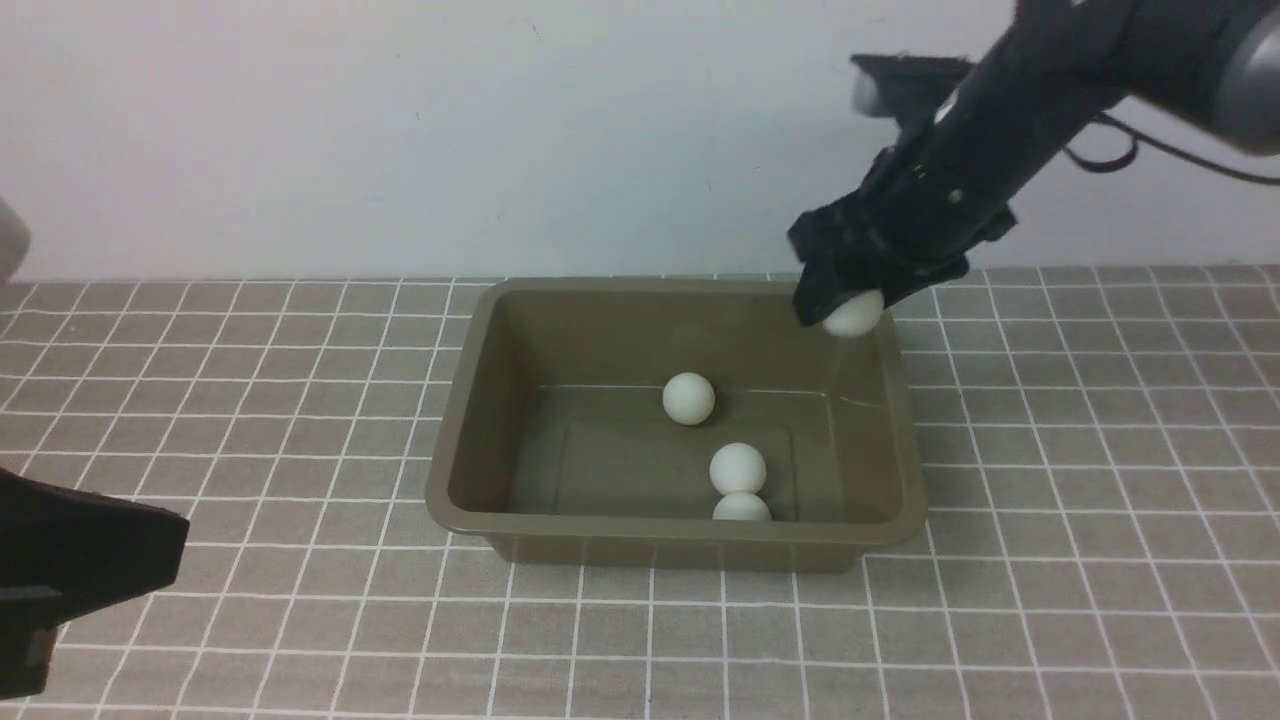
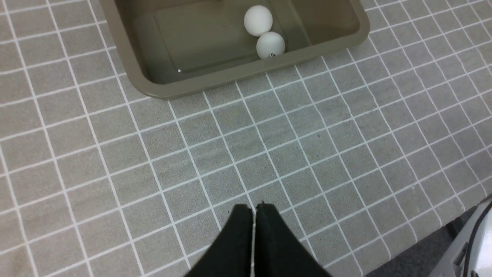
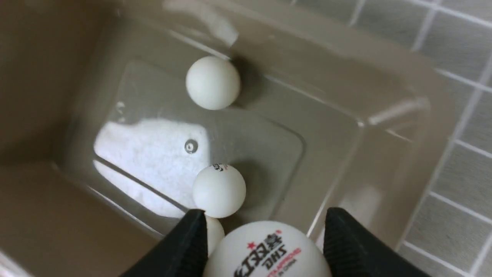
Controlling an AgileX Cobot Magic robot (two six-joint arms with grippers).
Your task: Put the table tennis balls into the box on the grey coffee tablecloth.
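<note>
Upper right, right gripper [image 1: 846, 303] holds a ball [image 1: 853, 315] over the box [image 1: 660, 531]. Lower left, left gripper [image 1: 170, 540] sits closed.

Front view looks forward across the box [image 1: 600, 527]; left wrist sees it farther off; right wrist close above.

The right arm [image 1: 1010, 130] is showing a matte black casing and a grey rounded joint [image 1: 1255, 85]; a thin black cable [image 1: 1210, 163] is trailing behind it. The left gripper [image 2: 253, 207] is showing black, tapered fingers [image 2: 234, 238].
</note>
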